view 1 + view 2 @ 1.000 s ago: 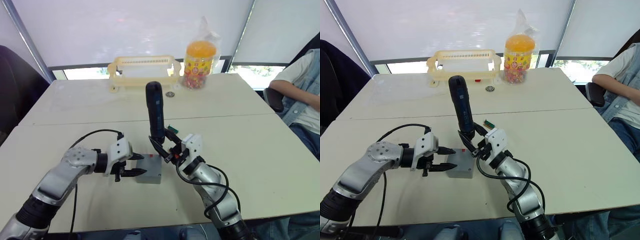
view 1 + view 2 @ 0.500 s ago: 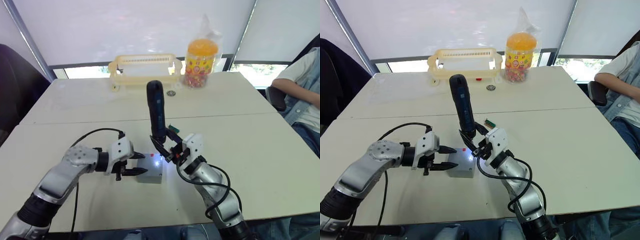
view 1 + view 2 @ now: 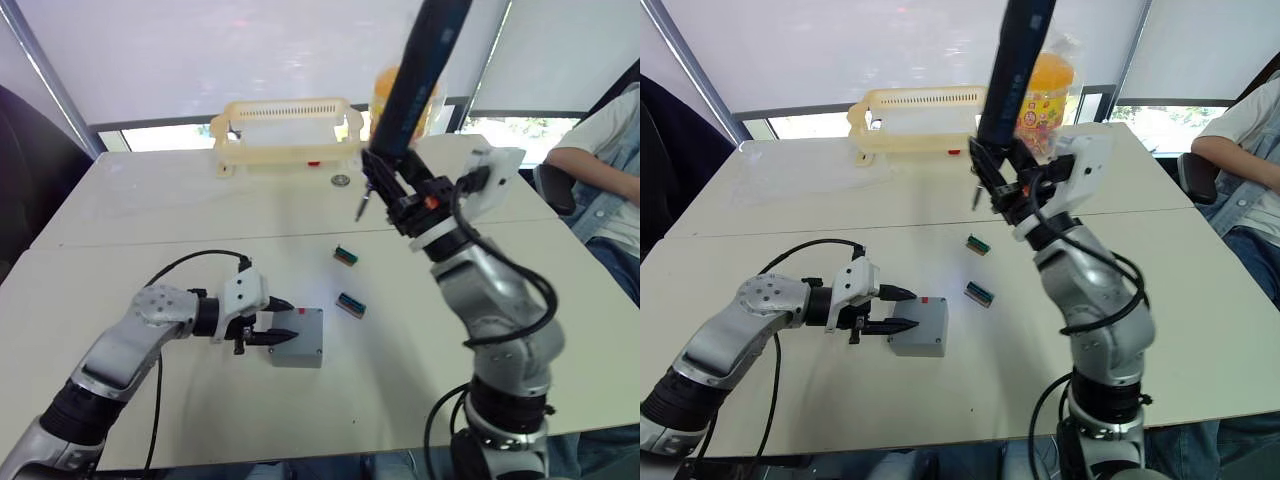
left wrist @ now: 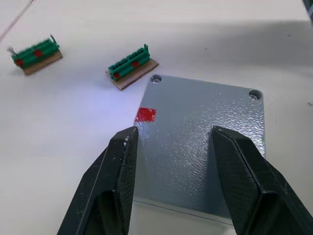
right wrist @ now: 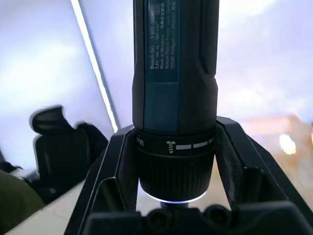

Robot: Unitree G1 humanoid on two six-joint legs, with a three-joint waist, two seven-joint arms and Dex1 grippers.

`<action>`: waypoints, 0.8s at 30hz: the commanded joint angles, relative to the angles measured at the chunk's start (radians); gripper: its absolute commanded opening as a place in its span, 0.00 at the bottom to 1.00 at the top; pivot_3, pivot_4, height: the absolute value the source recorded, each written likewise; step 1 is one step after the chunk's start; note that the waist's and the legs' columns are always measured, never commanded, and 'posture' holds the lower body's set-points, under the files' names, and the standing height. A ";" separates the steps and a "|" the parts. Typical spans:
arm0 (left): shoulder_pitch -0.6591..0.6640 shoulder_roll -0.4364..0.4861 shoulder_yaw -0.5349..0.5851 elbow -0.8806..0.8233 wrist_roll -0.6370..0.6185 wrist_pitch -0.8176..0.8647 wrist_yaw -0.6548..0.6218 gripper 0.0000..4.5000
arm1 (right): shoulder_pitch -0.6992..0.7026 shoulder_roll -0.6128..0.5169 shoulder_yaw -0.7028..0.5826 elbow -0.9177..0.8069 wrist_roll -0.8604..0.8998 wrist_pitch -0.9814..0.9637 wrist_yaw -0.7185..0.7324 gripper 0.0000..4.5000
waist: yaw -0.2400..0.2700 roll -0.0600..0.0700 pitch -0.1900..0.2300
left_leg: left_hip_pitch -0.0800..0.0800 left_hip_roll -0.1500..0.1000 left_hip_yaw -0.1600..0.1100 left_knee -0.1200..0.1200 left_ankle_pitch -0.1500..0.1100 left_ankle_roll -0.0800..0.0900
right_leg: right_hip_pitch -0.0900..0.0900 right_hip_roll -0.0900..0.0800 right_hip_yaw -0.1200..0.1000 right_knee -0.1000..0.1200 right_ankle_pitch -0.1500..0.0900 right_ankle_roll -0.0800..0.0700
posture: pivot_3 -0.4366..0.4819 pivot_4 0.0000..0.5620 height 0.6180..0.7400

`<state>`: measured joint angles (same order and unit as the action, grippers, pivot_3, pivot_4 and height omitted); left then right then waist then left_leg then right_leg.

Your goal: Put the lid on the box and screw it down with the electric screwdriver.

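A: Status? Right gripper [image 3: 400, 190] clamps the electric screwdriver [image 3: 415, 75], raised well above the table.

B: Left gripper [image 3: 282, 322] spread, straddling the lid [image 4: 200, 142] on the box [image 3: 298, 352]. Risk: unclamped box skids under bit pressure.

Daylight comes through pale blinds [image 3: 250, 50] behind the table [image 3: 560, 330], leaving them almost washed out. The tabletop is bright and evenly lit, with soft shadows. The head views bend straight lines near their edges. In the left wrist view, the lid [image 4: 205, 142] is sharp, with a bluish glare beside it. In the right wrist view, the screwdriver [image 5: 175, 98] is sharp, while the backlit background is blurred, perhaps a chair.
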<state>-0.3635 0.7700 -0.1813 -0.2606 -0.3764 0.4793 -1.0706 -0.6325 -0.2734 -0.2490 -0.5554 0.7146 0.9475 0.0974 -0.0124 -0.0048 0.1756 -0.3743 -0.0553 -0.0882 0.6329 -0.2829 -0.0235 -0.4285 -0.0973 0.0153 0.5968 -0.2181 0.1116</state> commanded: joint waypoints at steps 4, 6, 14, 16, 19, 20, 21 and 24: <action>-0.024 0.148 0.079 -0.177 -0.058 0.094 -0.063 0.53 | -0.009 -0.288 -0.259 0.174 0.412 0.664 -0.056 0.40 | 0.000 0.000 0.011 | -0.003 0.001 0.000 -0.002 -0.001 0.001 | -0.003 0.000 -0.001 0.000 0.000 0.000 | 0.48 0.27 1.00; -0.037 0.186 0.111 -0.233 -0.102 0.134 -0.081 0.53 | 0.069 -0.451 -0.223 0.228 0.569 0.667 -0.081 0.40 | 0.003 0.001 0.011 | -0.007 0.001 0.001 -0.002 -0.002 0.003 | -0.006 0.000 -0.001 0.000 0.002 0.004 | 0.48 0.27 1.00; 0.013 0.208 0.149 -0.379 -0.222 0.238 -0.044 0.53 | 0.199 -0.795 -0.024 0.538 1.041 0.576 -0.361 0.40 | -0.005 0.000 0.019 | -0.018 0.000 0.010 0.003 -0.005 0.010 | -0.016 -0.001 0.002 -0.003 0.003 0.008 | 0.48 0.27 1.00; 0.019 0.191 0.134 -0.387 -0.213 0.242 -0.015 0.53 | 0.229 -0.824 0.026 0.538 1.108 0.521 -0.422 0.40 | -0.001 -0.001 0.021 | -0.018 0.001 0.009 0.009 -0.006 0.011 | -0.013 0.001 0.000 -0.001 0.003 0.008 | 0.48 0.27 1.00; 0.028 0.175 0.120 -0.393 -0.210 0.249 0.014 0.53 | 0.236 -0.856 0.101 0.529 1.198 0.442 -0.500 0.40 | 0.000 0.000 0.023 | -0.019 0.001 0.009 0.016 -0.006 0.011 | -0.011 0.002 0.001 0.000 0.003 0.007 | 0.48 0.27 1.00; 0.035 0.170 0.118 -0.391 -0.211 0.249 0.021 0.53 | 0.232 -0.861 0.124 0.527 1.215 0.421 -0.521 0.40 | 0.000 0.000 0.023 | -0.019 0.001 0.009 0.018 -0.006 0.011 | -0.010 0.002 0.002 0.000 0.005 0.008 | 0.48 0.27 1.00; 0.040 0.167 0.117 -0.390 -0.209 0.249 0.026 0.53 | 0.229 -0.868 0.143 0.525 1.226 0.406 -0.533 0.40 | -0.001 0.000 0.023 | -0.019 0.000 0.009 0.020 -0.006 0.011 | -0.010 0.001 0.003 -0.001 0.006 0.008 | 0.48 0.27 1.00; 0.056 0.160 0.114 -0.364 -0.193 0.241 0.042 0.53 | 0.232 -0.878 0.189 0.518 1.241 0.367 -0.559 0.40 | -0.002 -0.001 0.023 | -0.018 0.000 0.009 0.025 -0.006 0.011 | -0.006 0.002 0.004 -0.001 0.007 0.008 | 0.48 0.27 1.00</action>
<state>-0.3138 0.9332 -0.0668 -0.6281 -0.5791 0.7312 -1.0388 -0.3770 -1.1332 -0.0541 -0.0023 1.9140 1.3474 -0.4529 -0.0141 -0.0054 0.1989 -0.3919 -0.0550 -0.0787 0.6588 -0.2889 -0.0126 -0.4340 -0.0956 0.0193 0.5958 -0.2110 0.1196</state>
